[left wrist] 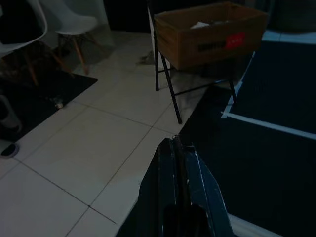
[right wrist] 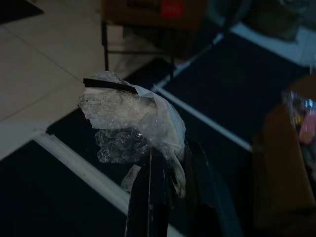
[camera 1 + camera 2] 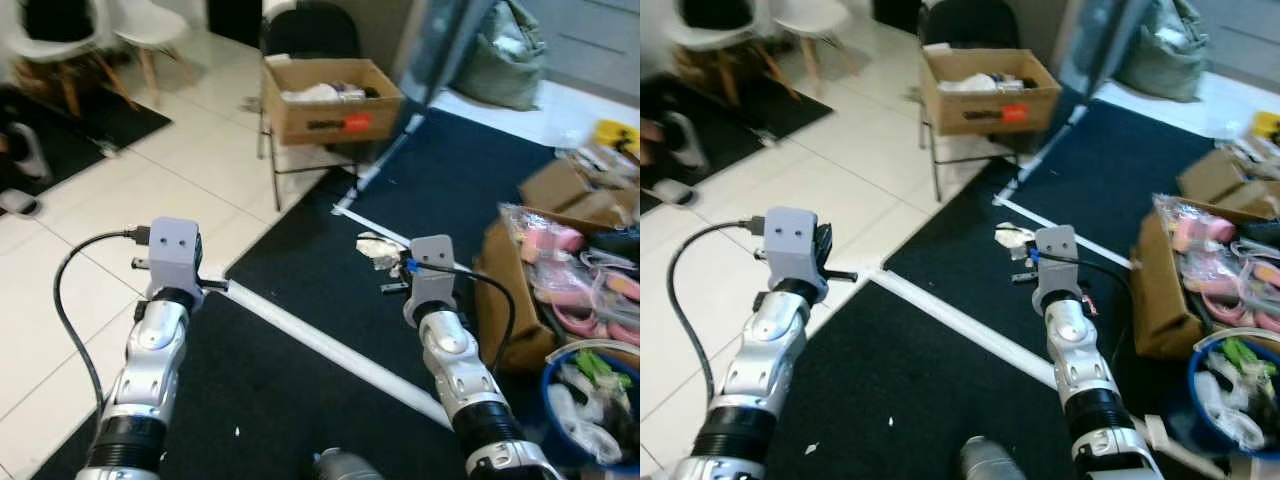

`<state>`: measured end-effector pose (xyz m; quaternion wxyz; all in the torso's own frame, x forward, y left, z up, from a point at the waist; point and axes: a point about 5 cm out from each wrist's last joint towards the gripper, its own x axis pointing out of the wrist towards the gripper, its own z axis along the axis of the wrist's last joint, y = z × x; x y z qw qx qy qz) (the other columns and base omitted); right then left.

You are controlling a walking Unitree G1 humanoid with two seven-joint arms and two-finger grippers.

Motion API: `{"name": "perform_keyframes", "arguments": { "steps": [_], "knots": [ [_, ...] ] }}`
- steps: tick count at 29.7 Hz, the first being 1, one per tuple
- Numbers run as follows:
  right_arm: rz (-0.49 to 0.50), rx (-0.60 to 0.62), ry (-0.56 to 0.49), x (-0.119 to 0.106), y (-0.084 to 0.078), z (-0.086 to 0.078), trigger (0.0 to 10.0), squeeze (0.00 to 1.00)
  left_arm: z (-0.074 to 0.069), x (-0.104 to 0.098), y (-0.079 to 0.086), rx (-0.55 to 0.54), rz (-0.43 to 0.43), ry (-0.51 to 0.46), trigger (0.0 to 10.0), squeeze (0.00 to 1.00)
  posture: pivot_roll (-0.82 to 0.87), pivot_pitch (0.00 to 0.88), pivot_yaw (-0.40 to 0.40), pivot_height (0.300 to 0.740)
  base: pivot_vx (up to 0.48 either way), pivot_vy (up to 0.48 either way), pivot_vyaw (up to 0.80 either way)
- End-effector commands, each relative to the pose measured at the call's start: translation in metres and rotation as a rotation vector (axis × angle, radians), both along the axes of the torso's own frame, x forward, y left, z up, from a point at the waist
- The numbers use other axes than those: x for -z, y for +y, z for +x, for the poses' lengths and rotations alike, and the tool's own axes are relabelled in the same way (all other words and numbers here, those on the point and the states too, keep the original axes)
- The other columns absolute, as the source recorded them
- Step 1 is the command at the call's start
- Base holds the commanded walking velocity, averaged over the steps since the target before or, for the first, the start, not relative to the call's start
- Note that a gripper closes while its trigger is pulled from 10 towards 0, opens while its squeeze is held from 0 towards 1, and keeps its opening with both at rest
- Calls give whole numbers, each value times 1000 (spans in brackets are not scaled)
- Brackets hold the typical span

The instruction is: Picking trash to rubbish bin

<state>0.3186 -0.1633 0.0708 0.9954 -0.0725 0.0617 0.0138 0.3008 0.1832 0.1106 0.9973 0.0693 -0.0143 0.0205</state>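
Your two silver arms are reaching out over the dark mat (image 3: 300, 400), which is looking flat and a bit fuzzy, with long white tape lines (image 3: 330, 345) running across it. Your right gripper (image 2: 170, 163) is pinching a crumpled wad of clear bubble wrap (image 2: 133, 123) between its two black fingers. The wrap is looking soft and bumpy, with a thin black strip lying across its top. From the head camera you are seeing that wad as a small white lump (image 3: 380, 250) at the tip of your right arm, up above the mat.

Your left gripper (image 1: 177, 163) is hanging by the left edge of the mat, where it is meeting the shiny white floor tiles (image 3: 120, 200). Its two black fingers are pressing flat together with nothing between them.

On the right side of the mat, a round blue bin (image 3: 590, 410) is sitting close by, already holding green and white scraps. Just past it, a brown cardboard box (image 3: 515, 300) is standing full of pink things in clear plastic bags.

Past the far edge of the mat, another open cardboard box (image 3: 330, 100) with a red label is resting on a black metal folding chair (image 3: 305, 40). Farther off to the left, white chairs with wooden legs (image 3: 90, 40) are standing on the tiles.
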Motion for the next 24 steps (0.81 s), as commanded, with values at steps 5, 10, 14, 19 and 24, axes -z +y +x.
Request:
{"name": "perform_keyframes", "arguments": {
  "steps": [5,10,14,19,24],
  "knots": [
    [1,14,28,8,-6,-3,10000,0,-2,5,-3,10,14,21,10000,0,19,52,-26,740,0,0,-800],
    [1,10,33,9,-5,-3,10000,0,-3,6,-3,8,20,31,10000,0,22,52,-29,740,0,0,-800],
    [0,-6,35,9,-4,-1,10000,0,-4,8,-3,2,18,36,10000,0,24,48,-36,740,0,0,-800],
    [21,-6,63,12,-4,0,10000,0,-4,9,-3,1,18,41,10000,0,24,43,-39,740,0,0,-800],
    [47,-8,127,22,-6,-2,10000,0,-3,10,-3,0,16,46,10000,0,28,35,-35,740,0,0,-289]
  ]
}}
